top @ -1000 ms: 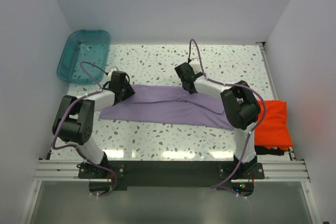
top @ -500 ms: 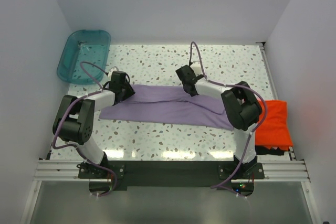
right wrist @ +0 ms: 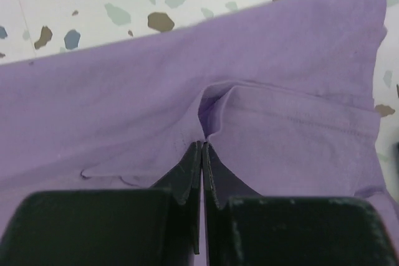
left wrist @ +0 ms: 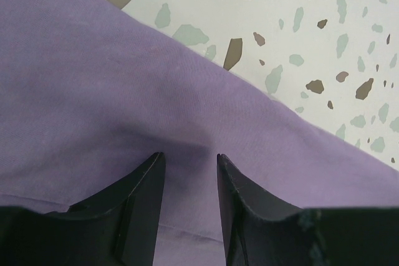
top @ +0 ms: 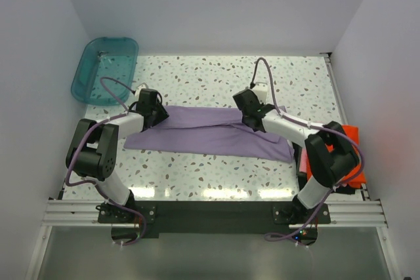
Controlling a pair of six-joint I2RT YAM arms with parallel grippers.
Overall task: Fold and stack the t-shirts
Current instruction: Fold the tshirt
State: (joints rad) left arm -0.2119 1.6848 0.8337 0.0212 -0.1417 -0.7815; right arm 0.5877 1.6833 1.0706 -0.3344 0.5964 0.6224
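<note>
From above, we see the lavender t-shirt lying as a long band across the frame's middle, with bare table above it. The orange-red t-shirt sits at the right edge, where we judge the right arm's elbow might drag it. In the left wrist view the left gripper rests released, fingers apart on cloth; in the right wrist view the right gripper is clenched on a thin purple ridge that could slip.

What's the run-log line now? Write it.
left gripper: open on purple t-shirt | right gripper: pinching it | orange t-shirt: at right edge
</note>
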